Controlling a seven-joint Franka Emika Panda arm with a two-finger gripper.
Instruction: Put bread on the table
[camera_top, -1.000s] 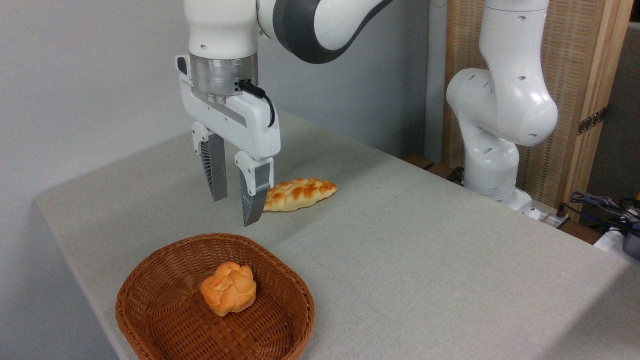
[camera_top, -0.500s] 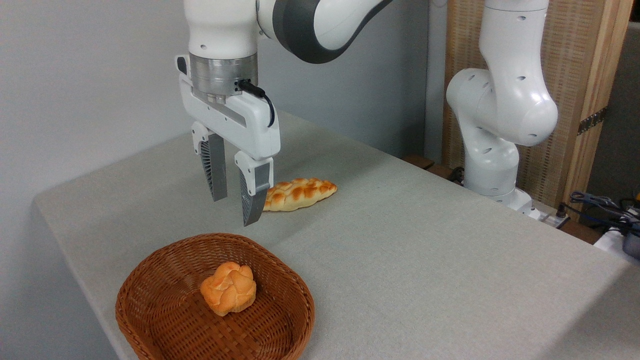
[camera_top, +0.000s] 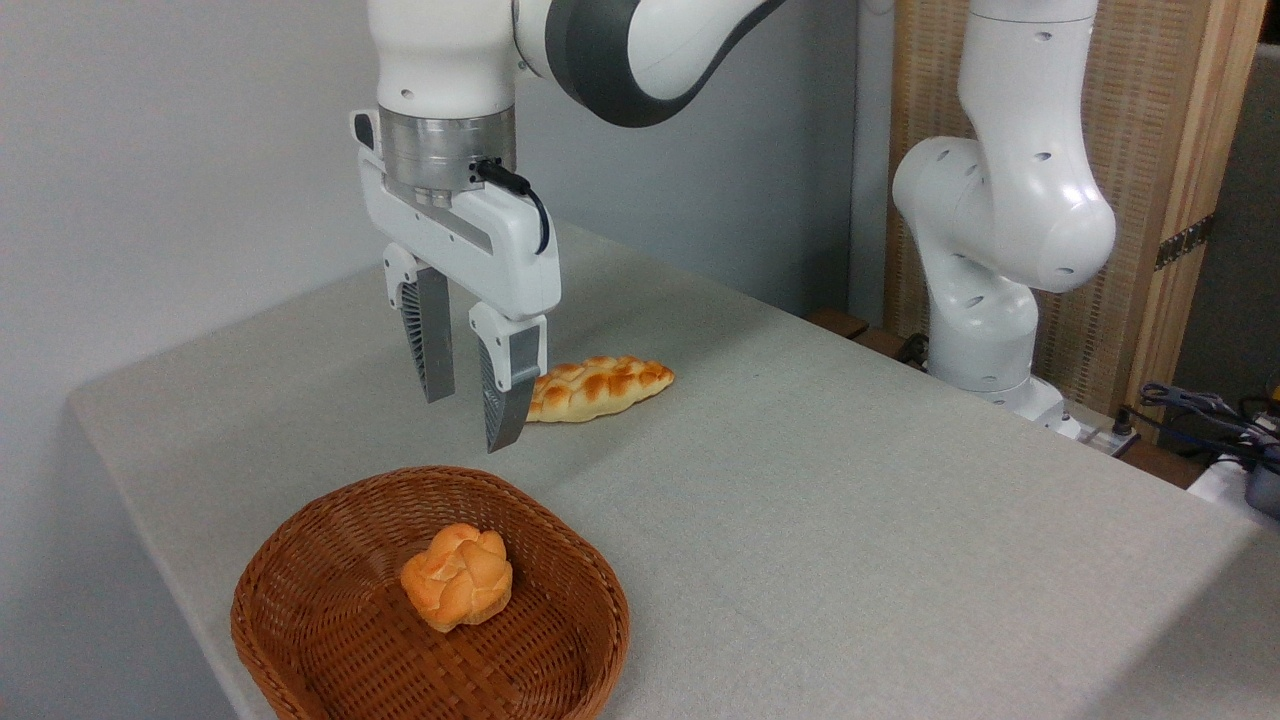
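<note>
Hanging up in the air over the table (camera_top: 850, 520), the gripper (camera_top: 470, 420) has its two ribbed grey fingers (camera_top: 432, 345) pointing straight down with a clear gap between them and nothing in there, so it's spread and empty. It sits above the cloth a bit behind the far rim of the wicker basket (camera_top: 330, 650), well clear of everything.

The bread (camera_top: 458, 577), a small round knotted bun, golden-orange, is down in the basket, resting on the woven bottom a little toward the back, and the basket itself is parked at the near left corner of the table. So the bun is in the basket, not on the cloth.

Behind the gripper there's a longer braided loaf (camera_top: 598, 388) lying flat on the cloth. Its left end is tucked behind the right-hand finger from where I'm standing, and I honestly can't tell if the finger is anywhere close to it or just lines up with it from this angle; my guess is it's just overlap.

Over on the right the white arm's base (camera_top: 985, 300) stands by the table edge, with some cables (camera_top: 1200, 410) past it.
</note>
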